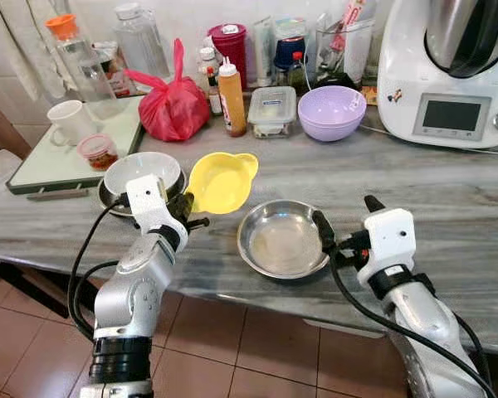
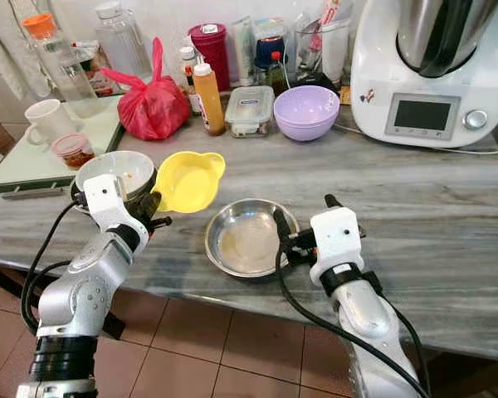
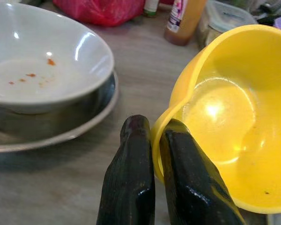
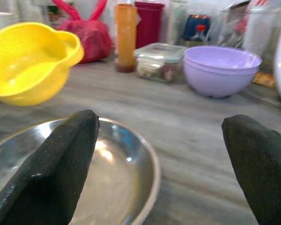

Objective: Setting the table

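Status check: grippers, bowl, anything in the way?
Left gripper shut on yellow bowl, lifted off counter. Right gripper open beside steel plate. White bowl close alongside.

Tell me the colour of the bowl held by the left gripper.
Yellow bowl; clearest in left wrist view.

Bright, even light; sharp head views. Glare spots gleam inside the yellow bowl (image 3: pixel 225 112); right wrist background is softly blurred.

The kitchen machine (image 1: pixel 448 75) is cut off at the top edge, and the white bowl (image 3: pixel 42 61) at the wrist picture's edge
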